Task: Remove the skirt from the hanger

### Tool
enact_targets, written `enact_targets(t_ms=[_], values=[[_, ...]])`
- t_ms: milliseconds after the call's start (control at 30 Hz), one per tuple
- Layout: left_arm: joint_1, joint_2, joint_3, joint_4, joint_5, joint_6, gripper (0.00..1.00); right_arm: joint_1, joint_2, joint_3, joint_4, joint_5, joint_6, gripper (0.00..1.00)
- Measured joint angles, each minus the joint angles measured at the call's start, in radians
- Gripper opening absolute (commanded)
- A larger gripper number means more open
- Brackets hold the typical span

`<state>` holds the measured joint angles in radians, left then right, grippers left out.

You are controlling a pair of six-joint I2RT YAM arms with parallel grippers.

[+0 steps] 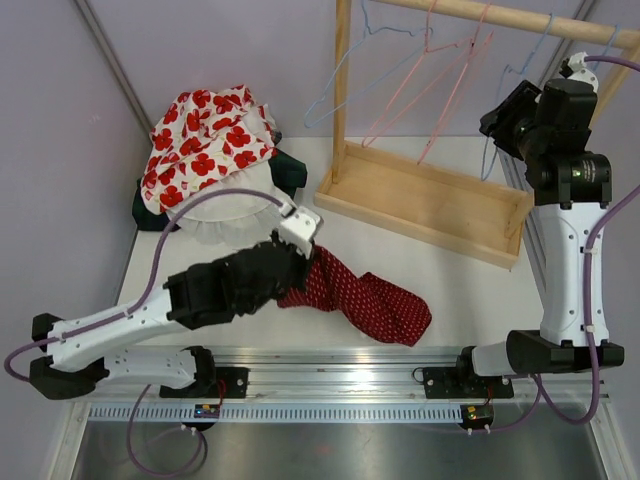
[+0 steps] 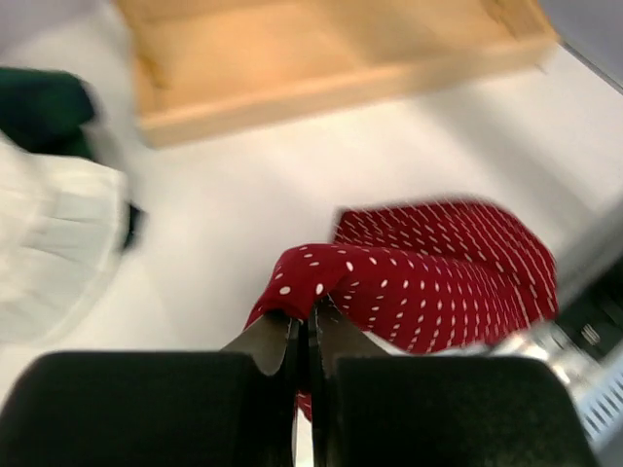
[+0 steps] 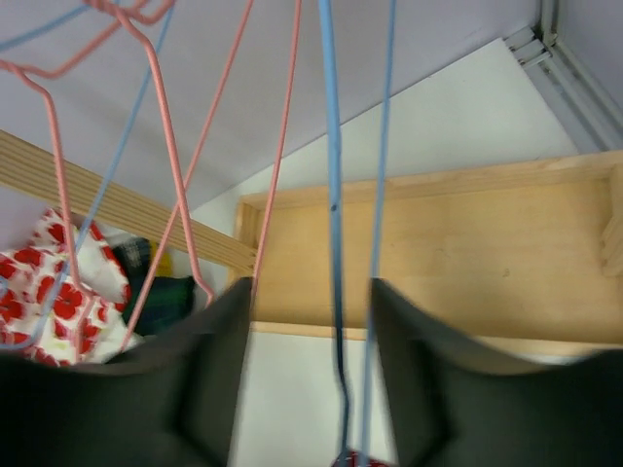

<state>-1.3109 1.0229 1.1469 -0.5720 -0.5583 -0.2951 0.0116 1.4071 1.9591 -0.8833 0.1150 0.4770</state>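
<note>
The skirt point(image 1: 370, 300) is dark red with white dots and hangs from my left gripper above the white table, off any hanger. My left gripper point(image 2: 310, 321) is shut on one edge of the skirt point(image 2: 428, 272), with fabric bunched over its fingertips. In the top view the left gripper point(image 1: 292, 283) sits at the skirt's left end. My right gripper point(image 3: 311, 360) is raised at the rack and stands open. The thin wires of a blue hanger point(image 3: 336, 243) run between its fingers without being pinched. From above, the right gripper point(image 1: 503, 122) is beside that blue hanger point(image 1: 487, 160).
A wooden rack with a tray base point(image 1: 430, 200) and top rail point(image 1: 500, 15) holds pink hangers point(image 1: 430, 90) and another blue hanger point(image 1: 330, 90). A clothes pile lies at back left: red-flowered fabric point(image 1: 210, 135), a white pleated piece point(image 1: 235, 210), a dark green garment point(image 1: 290, 170).
</note>
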Motion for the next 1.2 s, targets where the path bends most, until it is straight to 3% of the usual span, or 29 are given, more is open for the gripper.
enact_targets(t_ms=[33,100,300,533,767,800,833,867,900,1033,1133,1200], values=[[0.060,0.014,0.048,-0.012,0.010,0.034,0.00,0.000,-0.011,-0.003,0.002,0.000,-0.001,0.92],[0.205,0.044,0.144,-0.023,0.033,0.100,0.00,-0.001,-0.034,-0.010,0.005,0.001,-0.005,1.00],[0.678,0.264,0.573,-0.049,0.174,0.217,0.00,-0.001,-0.093,-0.042,0.019,0.005,-0.012,1.00],[1.064,0.814,1.397,-0.002,0.349,0.234,0.00,-0.001,-0.174,-0.175,0.055,-0.030,-0.001,1.00],[1.274,0.938,1.099,0.263,0.517,0.031,0.00,-0.001,-0.276,-0.318,0.095,-0.082,0.010,1.00],[1.282,0.970,1.081,0.275,0.539,0.008,0.05,-0.001,-0.290,-0.328,0.100,-0.084,0.014,1.00],[1.283,1.008,1.052,0.283,0.565,-0.020,0.53,-0.001,-0.305,-0.336,0.108,-0.086,0.016,1.00],[1.279,1.041,1.014,0.283,0.592,-0.040,0.86,-0.001,-0.320,-0.343,0.117,-0.092,0.017,0.99],[1.274,1.065,0.981,0.274,0.615,-0.058,0.99,-0.001,-0.335,-0.351,0.132,-0.105,0.017,1.00],[1.245,1.111,0.760,0.246,0.685,-0.104,0.99,-0.001,-0.401,-0.403,0.198,-0.161,0.017,0.99],[1.224,1.038,0.620,0.222,0.656,-0.105,0.99,-0.001,-0.449,-0.444,0.244,-0.207,0.018,1.00],[1.207,0.961,0.605,0.173,0.616,-0.098,0.99,-0.001,-0.476,-0.474,0.272,-0.239,0.022,1.00]])
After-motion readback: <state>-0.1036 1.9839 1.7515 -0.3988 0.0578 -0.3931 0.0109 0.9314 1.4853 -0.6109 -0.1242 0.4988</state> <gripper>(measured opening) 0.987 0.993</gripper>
